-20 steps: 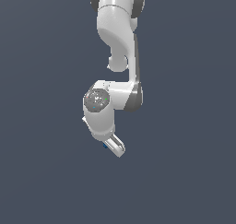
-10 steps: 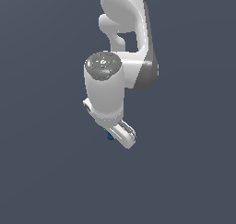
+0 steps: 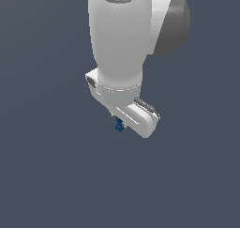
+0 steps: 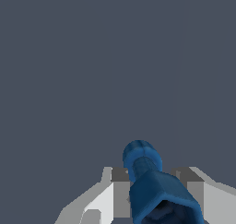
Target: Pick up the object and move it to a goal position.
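Note:
The object is a tiny dark-blue bolt-like piece with a blocky head, narrow shaft and knobbed end. In the wrist view the object [image 4: 150,181] sits between the two grey-and-white fingers [image 4: 117,195], which are closed against its sides. My gripper [image 4: 154,195] is shut on it. In the exterior view only a small blue bit of the object [image 3: 119,124] peeks out under the white hand [image 3: 133,112]; the fingertips are hidden behind the hand. The arm fills the upper middle of the exterior view and hangs in the air.
Only a plain dark grey-blue background shows in both views. No goal marker, surface or other object is visible.
The arm has risen towards the exterior camera and looms much larger. The blue object still shows under the hand.

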You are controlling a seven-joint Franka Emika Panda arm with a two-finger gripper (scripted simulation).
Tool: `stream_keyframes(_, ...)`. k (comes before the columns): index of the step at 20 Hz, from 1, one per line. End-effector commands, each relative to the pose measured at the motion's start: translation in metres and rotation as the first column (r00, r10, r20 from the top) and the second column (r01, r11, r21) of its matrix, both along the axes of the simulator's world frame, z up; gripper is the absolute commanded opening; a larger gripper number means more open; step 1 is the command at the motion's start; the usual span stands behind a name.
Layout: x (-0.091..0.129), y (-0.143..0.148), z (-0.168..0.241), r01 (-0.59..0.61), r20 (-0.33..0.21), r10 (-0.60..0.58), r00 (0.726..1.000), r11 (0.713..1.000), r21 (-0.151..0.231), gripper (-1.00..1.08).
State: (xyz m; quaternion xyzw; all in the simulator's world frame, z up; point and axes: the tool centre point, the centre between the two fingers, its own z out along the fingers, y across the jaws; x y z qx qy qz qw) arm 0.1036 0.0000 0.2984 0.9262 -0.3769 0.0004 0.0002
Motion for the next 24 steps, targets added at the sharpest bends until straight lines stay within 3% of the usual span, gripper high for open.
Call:
stream_keyframes(1,0.001,0.006,0.025,0.0,-0.001,0.0,1.0,1.0,0.0,-1.0)
stream_keyframes(12,0.007,0.027,0.1,-0.001,-0.001,0.001,1.0,1.0,0.0,-1.0)
stream_keyframes(24,0.012,0.036,0.131,-0.001,-0.001,0.001,1.0,1.0,0.001,-1.0)
